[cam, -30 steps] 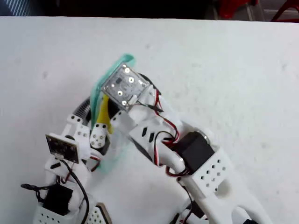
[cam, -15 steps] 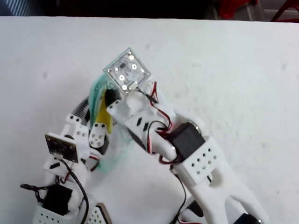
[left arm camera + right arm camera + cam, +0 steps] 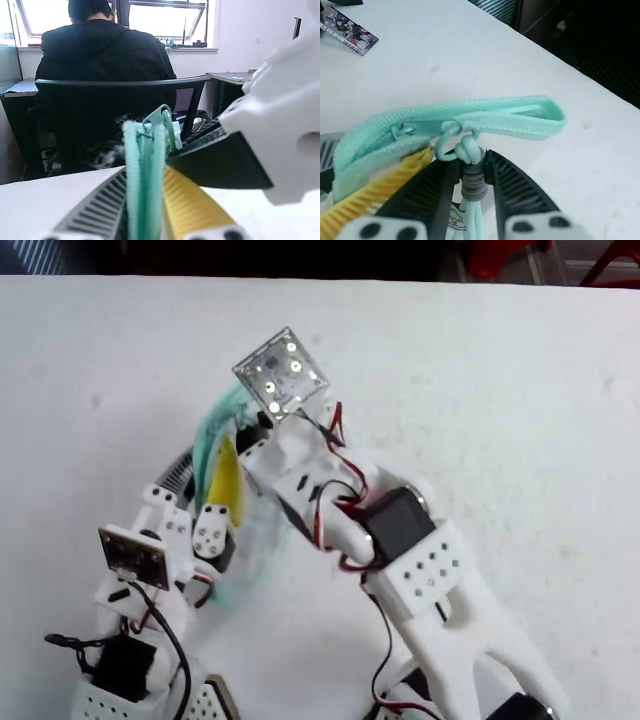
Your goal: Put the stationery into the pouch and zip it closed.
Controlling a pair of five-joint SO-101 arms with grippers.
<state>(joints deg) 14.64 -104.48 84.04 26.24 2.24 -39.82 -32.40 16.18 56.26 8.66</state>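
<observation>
Under the right arm (image 3: 415, 565), left hand (image 3: 145, 172) grips half-hidden pouch (image 3: 487, 117), right hand (image 3: 470, 162) its cord (image 3: 468, 150).

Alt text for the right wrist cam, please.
The right hand pinches the zipper pull cord of a mint-green pouch over a white table. A yellow finger rests against the pouch.

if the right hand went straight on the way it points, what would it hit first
The right hand, pinching the zipper pull cord, would meet the green pouch first, its zipper edge lying just ahead of it; depth there is hard to judge.
</observation>
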